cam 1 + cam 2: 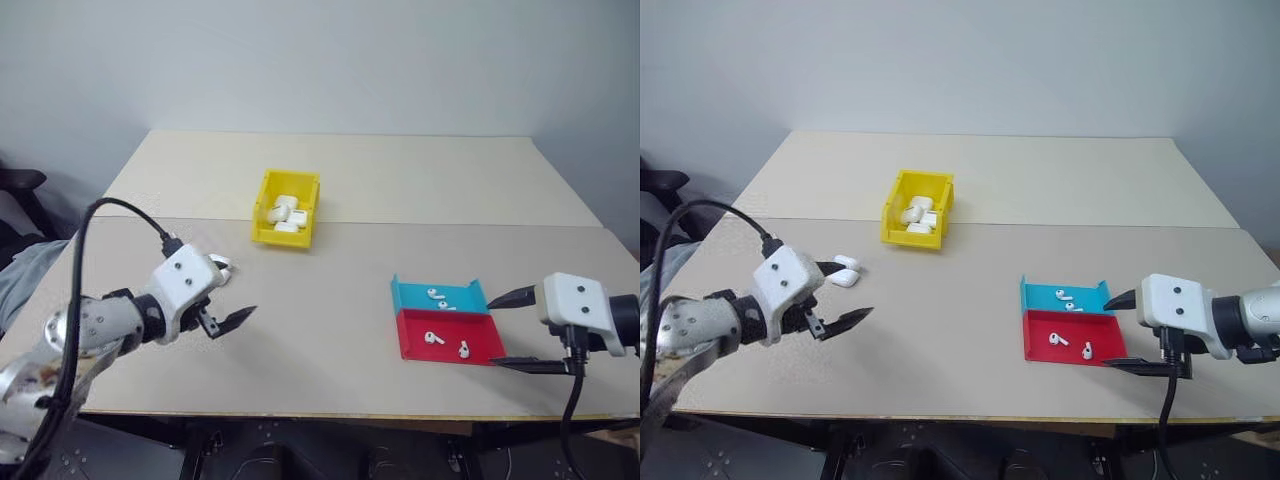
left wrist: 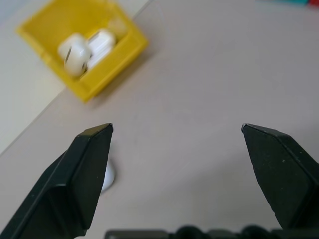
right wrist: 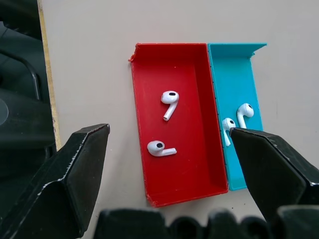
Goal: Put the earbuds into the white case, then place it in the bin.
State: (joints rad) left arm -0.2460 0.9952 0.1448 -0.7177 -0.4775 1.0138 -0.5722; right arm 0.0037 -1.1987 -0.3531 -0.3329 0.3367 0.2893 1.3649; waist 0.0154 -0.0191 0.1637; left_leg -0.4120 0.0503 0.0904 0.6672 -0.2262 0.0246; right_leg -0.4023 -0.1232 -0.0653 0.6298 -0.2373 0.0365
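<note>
The earbuds [image 3: 169, 103] are lying in the red tray [image 3: 199, 64] and the teal tray [image 3: 227, 64], near my right gripper [image 1: 515, 332]. Tiny, glossy, probably slippery; I am judging the stems safest to pinch. The white case [image 1: 846, 272] is sitting beside my left gripper [image 1: 840, 295]. Both grippers are gaping wide, empty.

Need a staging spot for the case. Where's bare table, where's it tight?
Bare: the table between the left gripper and the red tray; also behind the yellow bin. Tight: the red and teal tray touch, right gripper beside them; white case by left fingers.
</note>
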